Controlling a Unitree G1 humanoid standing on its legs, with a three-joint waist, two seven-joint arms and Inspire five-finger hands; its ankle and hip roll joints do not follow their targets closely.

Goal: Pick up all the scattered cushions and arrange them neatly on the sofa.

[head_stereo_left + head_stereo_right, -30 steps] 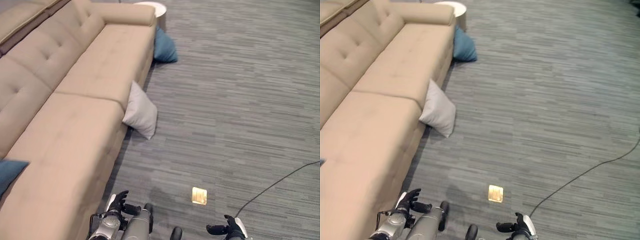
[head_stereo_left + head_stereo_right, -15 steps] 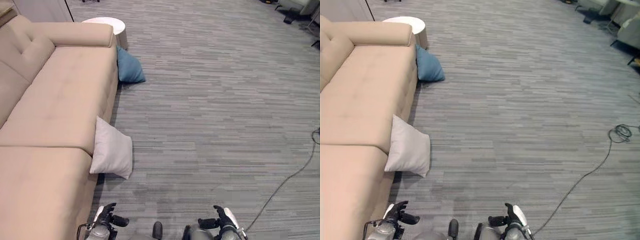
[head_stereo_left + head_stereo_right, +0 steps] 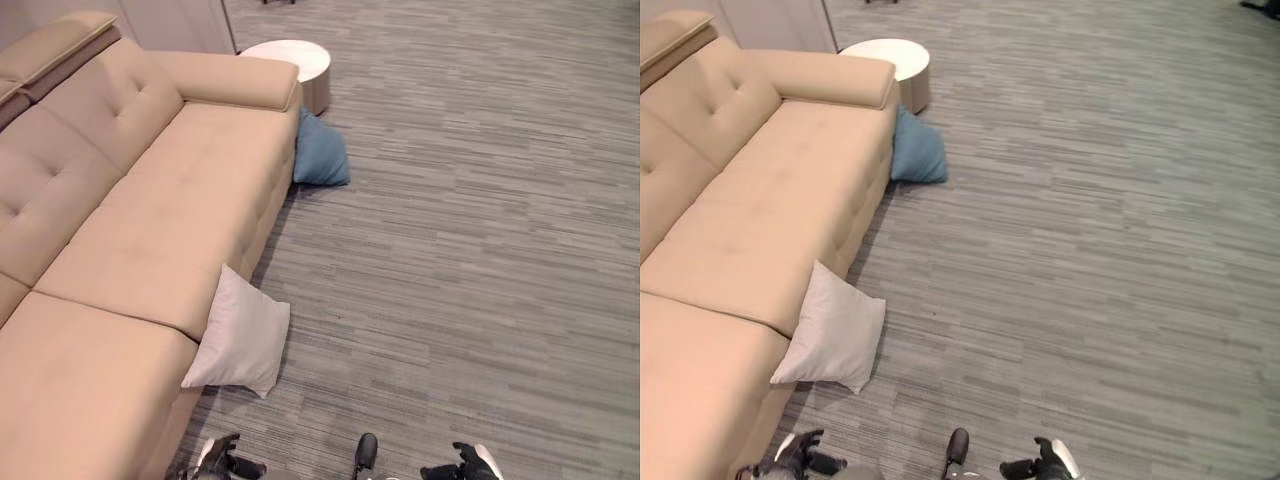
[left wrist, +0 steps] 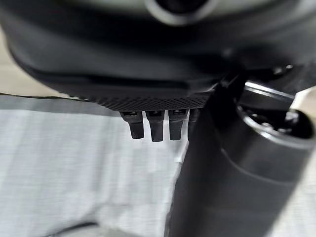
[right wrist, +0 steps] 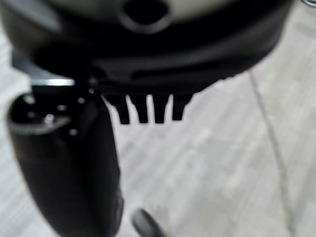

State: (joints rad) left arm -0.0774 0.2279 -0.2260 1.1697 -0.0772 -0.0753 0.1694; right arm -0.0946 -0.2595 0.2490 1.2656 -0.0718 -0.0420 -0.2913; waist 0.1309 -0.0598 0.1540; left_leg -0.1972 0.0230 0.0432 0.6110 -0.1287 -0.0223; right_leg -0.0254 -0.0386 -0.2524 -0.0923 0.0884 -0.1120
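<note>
Left eye view: both the left hand [image 3: 222, 462] and right hand [image 3: 468, 464] hang low with fingers loosely extended, holding nothing, since the white cushion [image 3: 240, 339] and blue cushion [image 3: 318, 155] sit on the carpet [image 3: 470, 250] against the sofa [image 3: 150, 230], likely awaiting pickup.

Round white side table [image 3: 292, 62], upper middle of frame, on the floor. Grey striped carpet [image 3: 480, 260] covers centre and right, running to the bottom edge.
</note>
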